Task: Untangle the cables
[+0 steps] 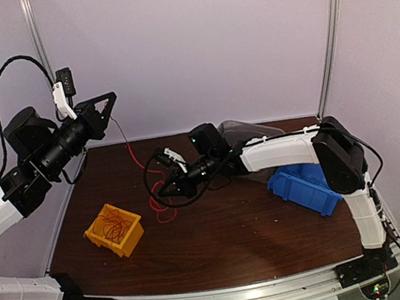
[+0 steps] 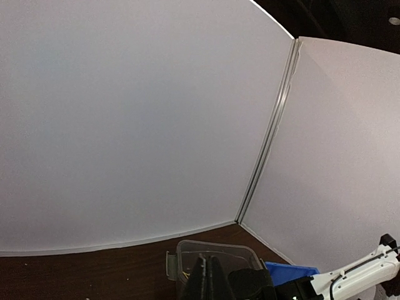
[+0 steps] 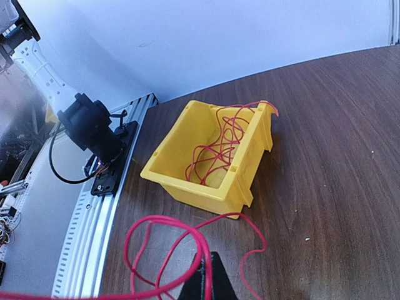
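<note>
We see thin red cable looped on smooth brown table | right gripper clamps it | left gripper, raised, pinches it | yellow plastic bin beside

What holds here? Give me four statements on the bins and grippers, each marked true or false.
1. Red wire lies in the yellow bin. True.
2. The blue bin stands left of the yellow bin. False: it stands well to its right.
3. The left gripper hangs high above the table. True.
4. The right gripper is wide open. False: it is shut on the loose wire.
</note>
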`<action>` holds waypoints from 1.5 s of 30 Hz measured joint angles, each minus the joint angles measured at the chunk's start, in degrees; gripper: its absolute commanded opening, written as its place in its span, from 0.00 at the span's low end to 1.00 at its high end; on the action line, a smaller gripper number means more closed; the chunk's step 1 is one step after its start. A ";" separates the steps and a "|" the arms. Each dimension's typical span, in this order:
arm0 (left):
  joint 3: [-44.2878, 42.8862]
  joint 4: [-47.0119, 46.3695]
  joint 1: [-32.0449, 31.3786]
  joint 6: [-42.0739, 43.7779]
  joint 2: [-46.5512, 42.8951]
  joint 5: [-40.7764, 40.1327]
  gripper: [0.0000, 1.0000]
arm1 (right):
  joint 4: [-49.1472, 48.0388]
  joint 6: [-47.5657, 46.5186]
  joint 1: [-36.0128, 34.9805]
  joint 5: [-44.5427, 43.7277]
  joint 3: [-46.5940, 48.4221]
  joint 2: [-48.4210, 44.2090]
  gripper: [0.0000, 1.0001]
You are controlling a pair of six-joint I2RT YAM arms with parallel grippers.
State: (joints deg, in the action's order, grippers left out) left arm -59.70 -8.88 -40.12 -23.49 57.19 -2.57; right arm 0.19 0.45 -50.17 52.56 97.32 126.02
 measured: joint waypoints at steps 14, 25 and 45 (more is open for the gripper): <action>-14.58 12.98 0.00 14.40 -5.38 -16.31 0.00 | -4.24 1.73 17.22 -0.26 -19.04 -10.12 0.00; -27.30 16.06 0.00 30.77 -4.98 -30.88 0.00 | -3.17 0.98 20.35 -0.85 -23.63 -12.57 0.00; -22.47 32.28 0.00 27.63 -2.62 -37.29 0.00 | 4.24 2.89 -5.09 -1.14 17.33 5.09 0.00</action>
State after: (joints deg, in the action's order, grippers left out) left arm -82.17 23.40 -40.12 4.14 54.57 -39.86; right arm 4.43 3.33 -55.27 51.42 114.65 131.11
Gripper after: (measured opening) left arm 0.008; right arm 0.010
